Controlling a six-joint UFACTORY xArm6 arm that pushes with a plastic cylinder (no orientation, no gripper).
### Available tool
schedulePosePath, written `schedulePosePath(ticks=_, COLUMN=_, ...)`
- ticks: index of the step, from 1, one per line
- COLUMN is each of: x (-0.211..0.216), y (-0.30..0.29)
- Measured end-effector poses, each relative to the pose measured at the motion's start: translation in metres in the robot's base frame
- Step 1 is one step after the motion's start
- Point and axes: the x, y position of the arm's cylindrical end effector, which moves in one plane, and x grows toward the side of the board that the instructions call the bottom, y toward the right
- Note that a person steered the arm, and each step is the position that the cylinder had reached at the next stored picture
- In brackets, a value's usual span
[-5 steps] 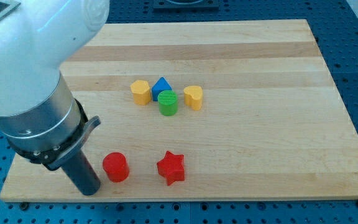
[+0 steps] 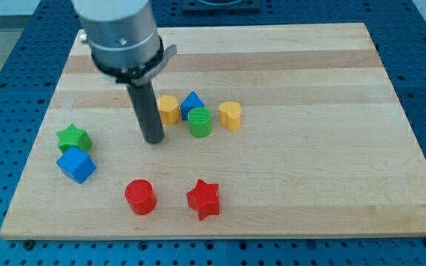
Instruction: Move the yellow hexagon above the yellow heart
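The yellow hexagon (image 2: 168,109) sits near the board's middle, touching the blue triangle (image 2: 192,103) on its right. The yellow heart (image 2: 230,115) lies further right, past the green cylinder (image 2: 200,123). My tip (image 2: 154,140) rests on the board just below and left of the yellow hexagon, close to it; I cannot tell if they touch.
A green star (image 2: 73,138) and a blue cube (image 2: 76,164) sit at the view's left. A red cylinder (image 2: 140,196) and a red star (image 2: 203,199) lie near the bottom edge. The wooden board (image 2: 309,162) is ringed by a blue perforated table.
My tip has moved from the bottom left corner up and right to beside the yellow hexagon. The arm no longer hides the green star and blue cube. The red cylinder has moved very slightly right.
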Motion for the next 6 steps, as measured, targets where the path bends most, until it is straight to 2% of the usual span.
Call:
schedulePosePath(ticks=1, x=-0.044, y=0.01)
schedulePosePath(ticks=2, x=-0.103, y=0.045)
schedulePosePath(ticks=3, x=-0.109, y=0.087)
schedulePosePath(ticks=4, x=-0.107, y=0.093)
schedulePosePath(ticks=5, x=-0.134, y=0.146)
schedulePosePath(ticks=6, x=-0.183, y=0.146)
